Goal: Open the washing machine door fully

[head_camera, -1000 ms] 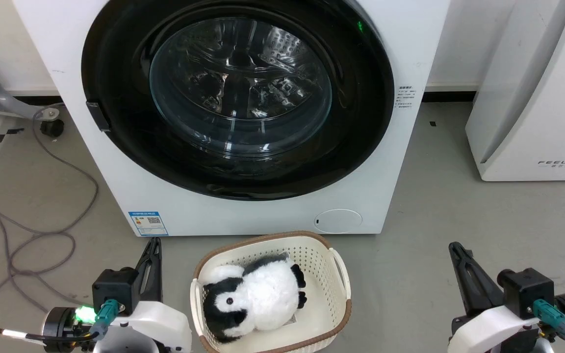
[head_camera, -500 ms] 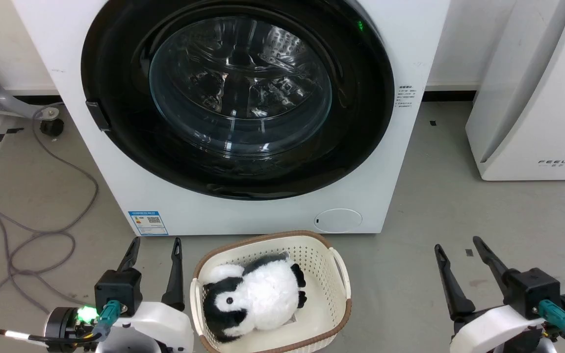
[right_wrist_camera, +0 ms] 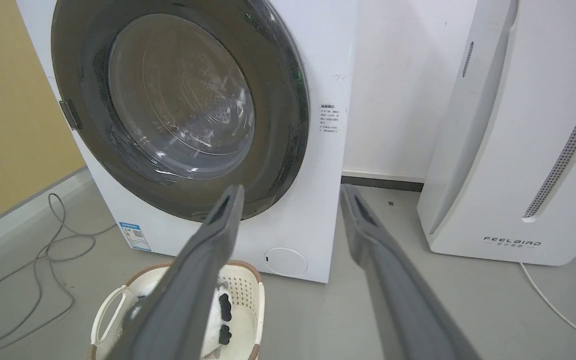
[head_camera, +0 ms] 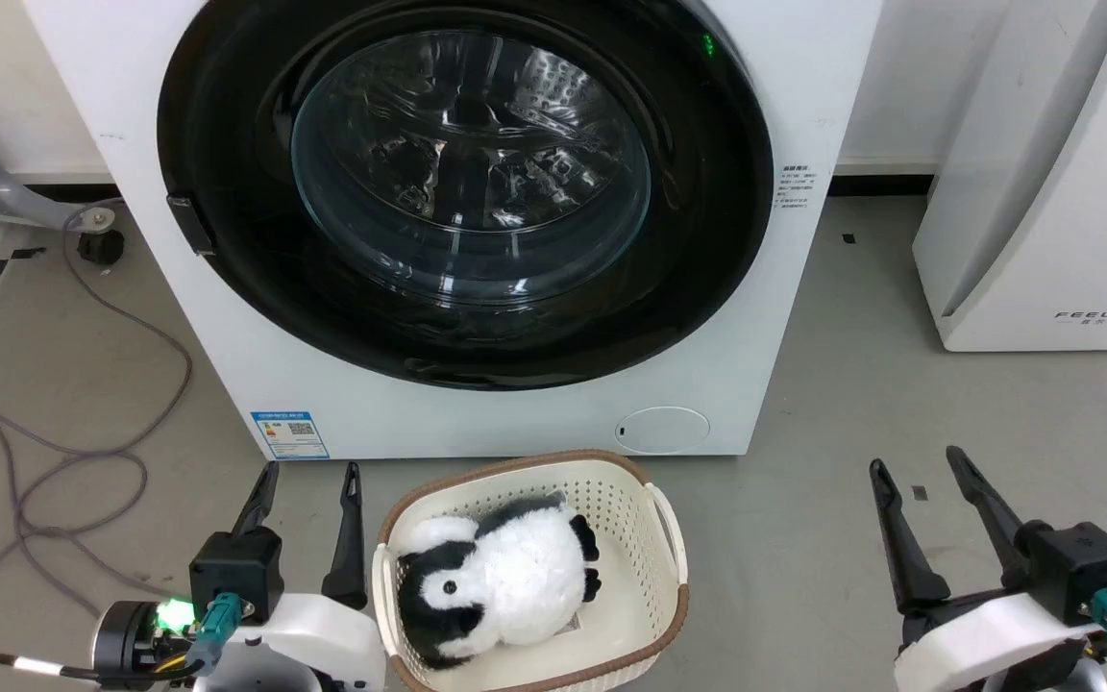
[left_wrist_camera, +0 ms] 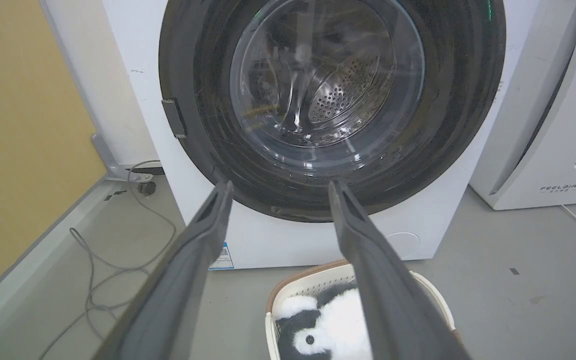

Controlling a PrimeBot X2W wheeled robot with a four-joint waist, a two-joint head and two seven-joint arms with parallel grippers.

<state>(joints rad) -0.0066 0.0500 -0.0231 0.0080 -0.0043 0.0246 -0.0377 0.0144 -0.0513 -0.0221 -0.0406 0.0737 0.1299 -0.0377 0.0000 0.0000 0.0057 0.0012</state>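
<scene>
While both my arms hang low over the grey floor [head_camera: 851,384], the washing machine door [head_camera: 227,144] sits closed against the front of the washing machine [head_camera: 803,77], its glass bowl facing me. My left gripper [head_camera: 311,469] has its jaws spread apart and empty; my right gripper [head_camera: 915,459] is parted and empty too. Neither touches the door. On the floor, just before the machine's lower front edge, stands a cream perforated basket [head_camera: 611,500], and in it lies a black-and-white plush penguin [head_camera: 515,577]. My left gripper is just beside the basket's left rim; the right one is well apart from it.
</scene>
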